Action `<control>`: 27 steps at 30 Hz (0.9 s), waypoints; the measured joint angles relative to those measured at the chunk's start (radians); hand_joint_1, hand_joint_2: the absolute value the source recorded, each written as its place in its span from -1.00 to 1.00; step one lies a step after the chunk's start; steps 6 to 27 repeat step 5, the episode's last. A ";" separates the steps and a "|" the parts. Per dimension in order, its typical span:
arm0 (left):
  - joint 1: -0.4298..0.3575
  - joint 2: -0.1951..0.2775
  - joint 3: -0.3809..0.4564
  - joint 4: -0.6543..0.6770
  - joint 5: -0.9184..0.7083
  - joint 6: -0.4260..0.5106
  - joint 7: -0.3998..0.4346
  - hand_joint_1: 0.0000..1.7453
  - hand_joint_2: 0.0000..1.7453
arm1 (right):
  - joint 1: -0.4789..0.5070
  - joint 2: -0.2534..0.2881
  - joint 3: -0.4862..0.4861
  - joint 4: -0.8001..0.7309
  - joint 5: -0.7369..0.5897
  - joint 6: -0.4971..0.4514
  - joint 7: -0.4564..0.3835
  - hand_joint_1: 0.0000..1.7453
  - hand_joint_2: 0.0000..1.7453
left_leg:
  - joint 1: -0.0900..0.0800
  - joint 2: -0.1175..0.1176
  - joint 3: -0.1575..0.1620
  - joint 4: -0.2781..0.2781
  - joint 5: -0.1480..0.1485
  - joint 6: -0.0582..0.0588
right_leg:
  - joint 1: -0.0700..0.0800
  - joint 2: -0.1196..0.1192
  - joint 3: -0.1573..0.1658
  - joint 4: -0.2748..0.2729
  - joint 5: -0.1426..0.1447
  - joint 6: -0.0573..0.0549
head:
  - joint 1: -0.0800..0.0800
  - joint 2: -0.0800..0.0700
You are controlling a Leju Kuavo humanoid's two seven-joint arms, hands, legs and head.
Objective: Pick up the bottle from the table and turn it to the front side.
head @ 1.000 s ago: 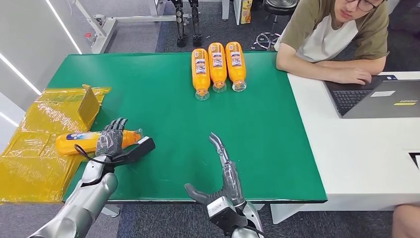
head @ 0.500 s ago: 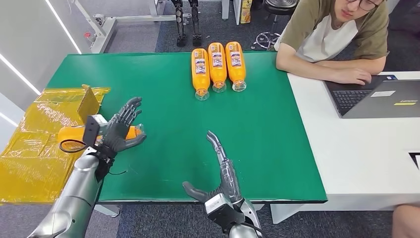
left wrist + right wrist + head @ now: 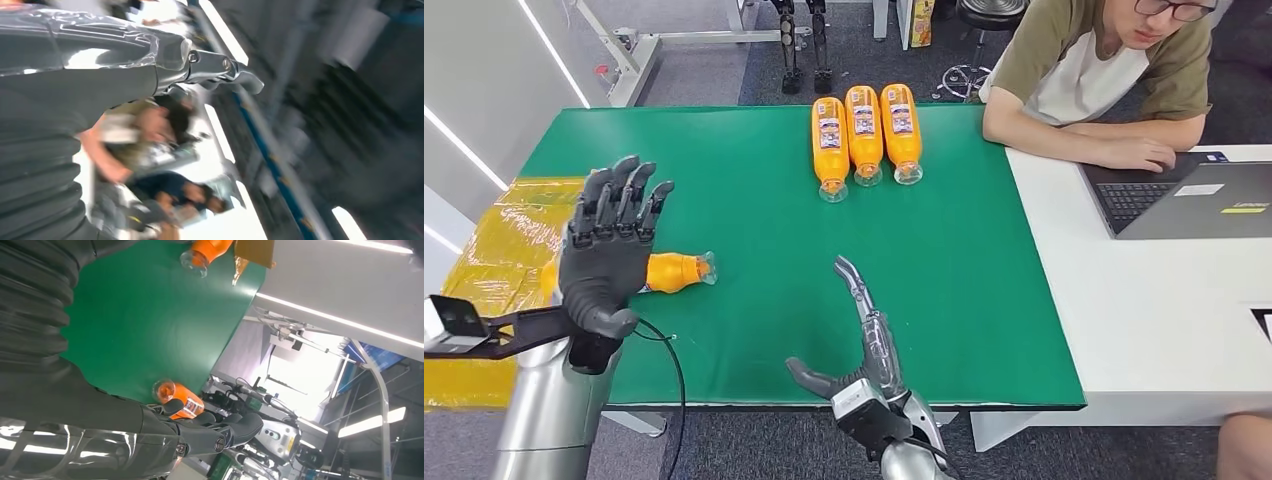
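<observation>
A: Head view looks down and forward from high up, green table (image 3: pixel 754 160) across frame centre, person at upper right.
B: Left wrist view: close, blurred, tilted toward ceiling lights. Right wrist view: close, sideways; shares the table (image 3: pixel 145 315) and orange bottle (image 3: pixel 207 250).

Silver metallic forearms, glossy. Left hand (image 3: pixel 607 250): dark grey palm and fingers, black wrist cuff, thin black cable looping off the wrist over the table (image 3: pixel 754 200) edge, black bracket with a small white-grey box beside the wrist. Right hand (image 3: pixel 864 335): translucent grey fingers, dark tips, silver block at the wrist. Grey ribbed cover behind each hand in wrist views.
</observation>
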 joint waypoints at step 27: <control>0.029 -0.080 0.046 -0.164 0.024 -0.052 0.000 -1.00 1.00 | -0.020 0.011 -0.002 0.007 0.001 0.005 0.011 -1.00 1.00 | 0.000 -0.001 0.000 0.000 0.000 0.000 | 0.000 -0.001 0.001 0.000 0.000 0.000 | 0.000 0.000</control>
